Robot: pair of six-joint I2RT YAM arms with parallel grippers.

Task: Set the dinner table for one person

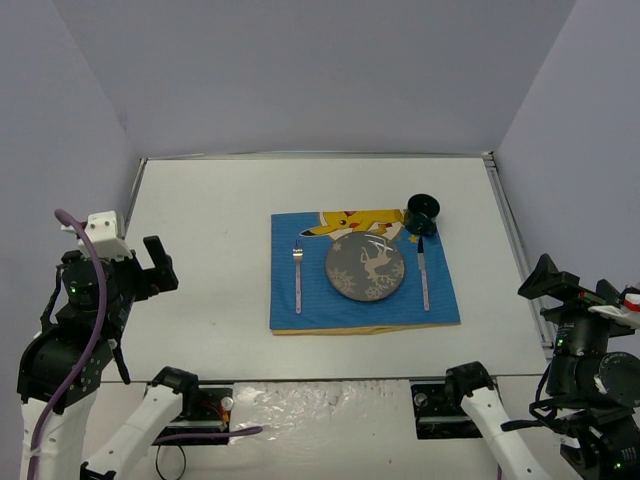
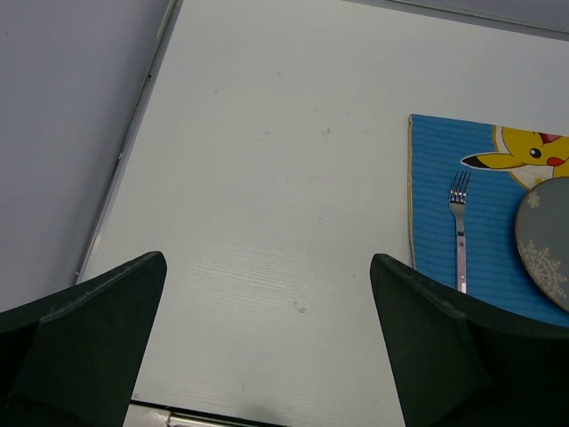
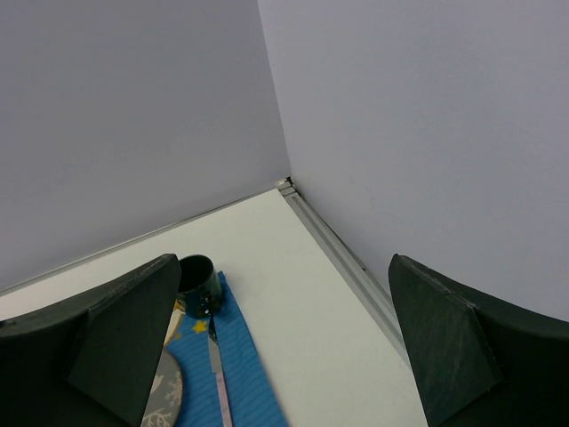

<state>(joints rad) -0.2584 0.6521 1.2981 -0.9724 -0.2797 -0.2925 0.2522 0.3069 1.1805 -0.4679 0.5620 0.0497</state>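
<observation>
White bench [image 1: 200,250] fills the top view, w/ a blue mat [image 1: 300,300] in its middle. On the mat: plate [image 1: 365,269] in the mid, fork [image 1: 297,275] left, knife [image 1: 423,275] right, dark cup [image 1: 422,212] at far right corner. Left hand [image 2: 267,258] & right hand [image 3: 284,260] are at the bench's near sides, both empty, fingers wide apart.

The dinner table [image 1: 200,270] is a large, flat, white rectangular top with thin metal rails along its left, far and right edges, set between pale grey walls. A few faint marks show on its surface. Slightly right of centre lies a blue cartoon-print placemat [image 1: 285,300] bearing a round grey plate [image 1: 365,268], with a fork [image 1: 298,275] on the left, a knife [image 1: 423,275] on the right and a dark cup [image 1: 422,212] at the mat's far right corner.
</observation>
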